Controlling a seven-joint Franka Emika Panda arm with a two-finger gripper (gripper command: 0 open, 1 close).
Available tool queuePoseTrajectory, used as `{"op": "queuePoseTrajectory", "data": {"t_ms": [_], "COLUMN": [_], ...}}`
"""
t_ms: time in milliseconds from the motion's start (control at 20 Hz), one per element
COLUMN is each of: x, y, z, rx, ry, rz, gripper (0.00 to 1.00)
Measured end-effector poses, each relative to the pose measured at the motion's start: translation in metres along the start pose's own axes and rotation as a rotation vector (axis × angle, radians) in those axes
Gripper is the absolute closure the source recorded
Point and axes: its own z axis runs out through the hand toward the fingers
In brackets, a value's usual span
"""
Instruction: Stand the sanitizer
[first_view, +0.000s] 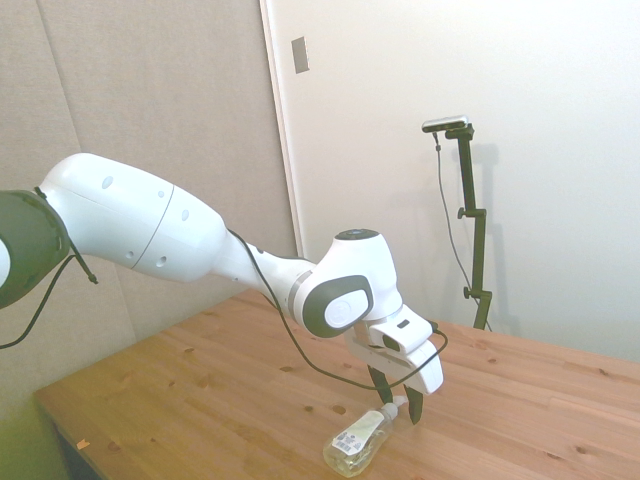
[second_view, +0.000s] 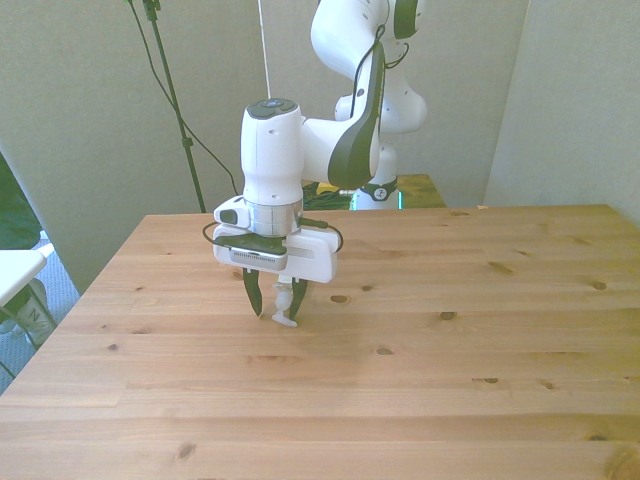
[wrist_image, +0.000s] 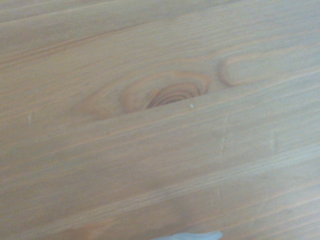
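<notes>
Lying sanitizer (first_view: 360, 444) — near table (first_view: 200, 390) edge.

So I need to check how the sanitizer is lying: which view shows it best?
The side view: the sanitizer lies on its side on the table, body and label visible, its pump end between the fingers. The front view shows only its white pump; the wrist view, a blurred sliver.

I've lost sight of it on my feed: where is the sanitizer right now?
In the side view the sanitizer lies on its side on the wooden table near the picture's bottom edge, its white pump end between the fingers of the gripper.
</notes>
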Motion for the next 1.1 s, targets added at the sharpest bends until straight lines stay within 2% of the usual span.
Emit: {"op": "queuePoseTrajectory", "data": {"t_ms": [400, 650, 850, 950, 1100], "x": [0.006, 0.008, 0.002, -0.005, -0.023], "y": [0.003, -0.003, -0.018, -0.034, -0.062], "z": [0.002, 0.001, -0.004, -0.019, -0.064], "rx": [0.028, 0.0, 0.001, 0.015, 0.056], "ry": [-0.024, -0.061, -0.051, 0.006, 0.111], "rz": [0.003, 0.063, 0.121, 0.151, 0.179], "gripper": [1.0, 1.0, 1.0, 1.0, 1.0]}}
